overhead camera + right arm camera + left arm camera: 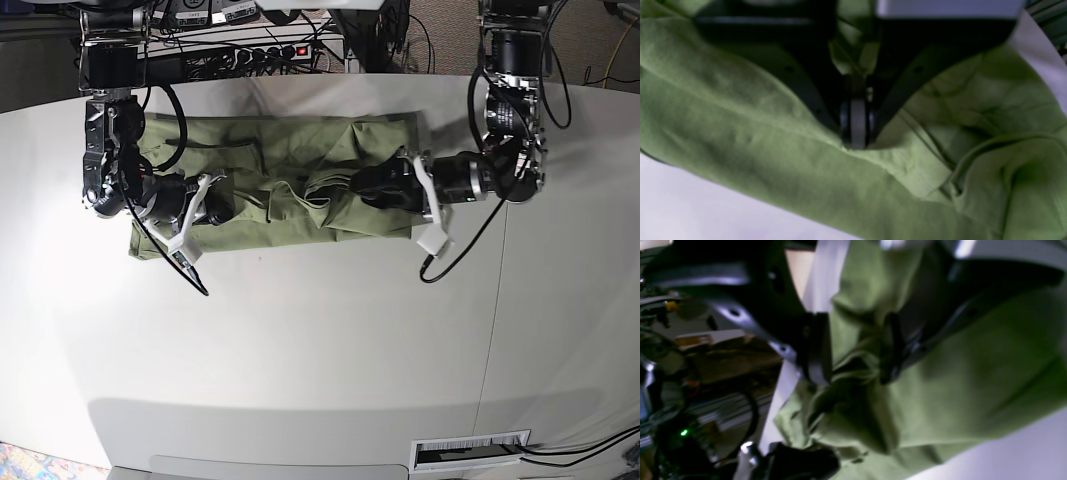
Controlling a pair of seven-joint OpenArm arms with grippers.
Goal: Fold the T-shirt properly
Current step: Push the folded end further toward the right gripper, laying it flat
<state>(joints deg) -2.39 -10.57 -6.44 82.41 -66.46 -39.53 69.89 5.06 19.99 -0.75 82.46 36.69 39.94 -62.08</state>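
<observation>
From my overhead feed, the arm on the left of the picture is my right arm; its gripper reaches onto the near-left part of the sage-green, soft cotton T-shirt. Its wrist camera shows the jaws clenched together at the tips, pinching a ridge of the green cloth that rises between them. The shirt lies as a long, rumpled band across the far half of the pale grey, smooth table, creased in the middle. On the right of the overhead picture, my left gripper sits on the shirt's right part. Its wrist camera shows the jaws part open, a bunched fold of cloth between the fingers, not squeezed.
</observation>
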